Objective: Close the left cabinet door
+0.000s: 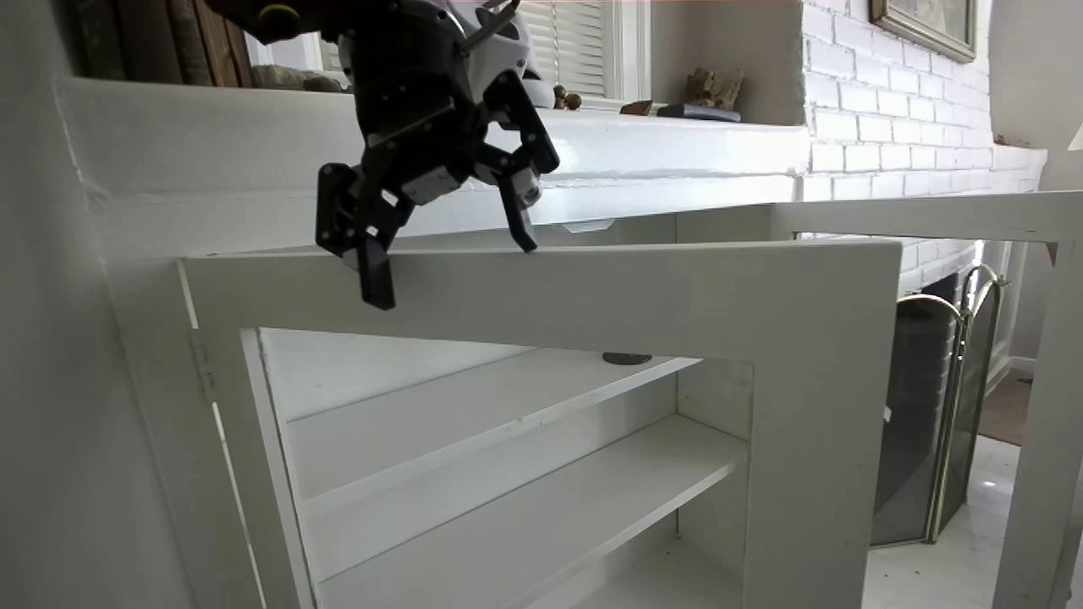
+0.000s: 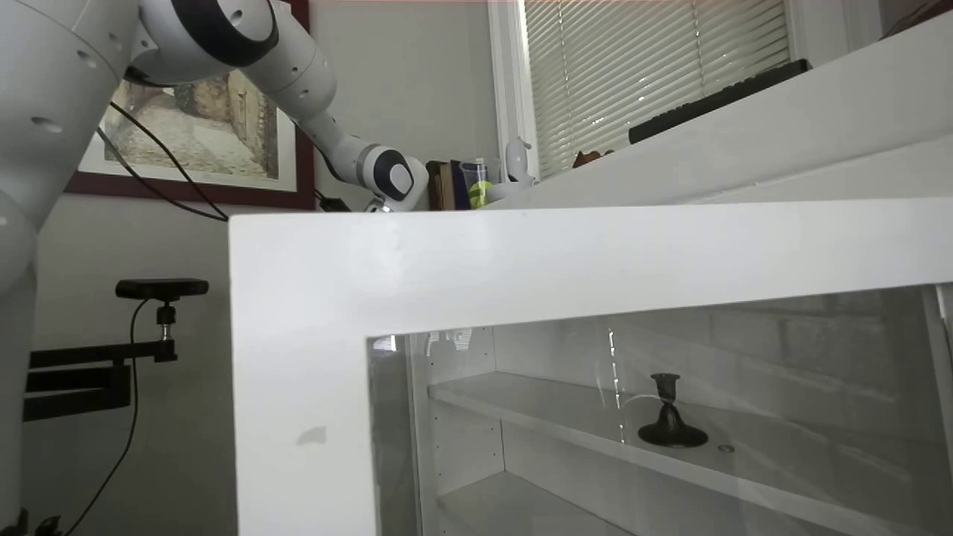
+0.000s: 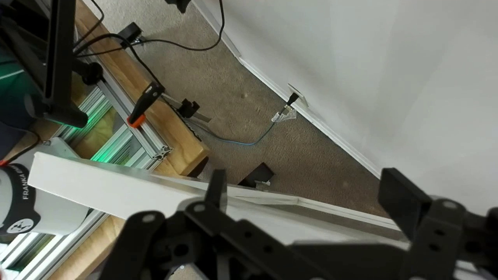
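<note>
The left cabinet door, a white frame with a glass panel, stands open in an exterior view, hinged by the wall at left. Its white top edge crosses the wrist view from the left. My gripper is open and points down at the door's top rail. One finger overlaps the rail's outer face; the other finger's tip is level with the top edge. I cannot tell whether either touches. In the wrist view the open gripper has nothing between its fingers. The door's knob does not show. The gripper is hidden in the other exterior view.
The open right cabinet door shows in both exterior views. A white ledge runs above the cabinet. A black fireplace screen stands beyond. A wall lies beside the door. A wooden bench corner is near the door's free end.
</note>
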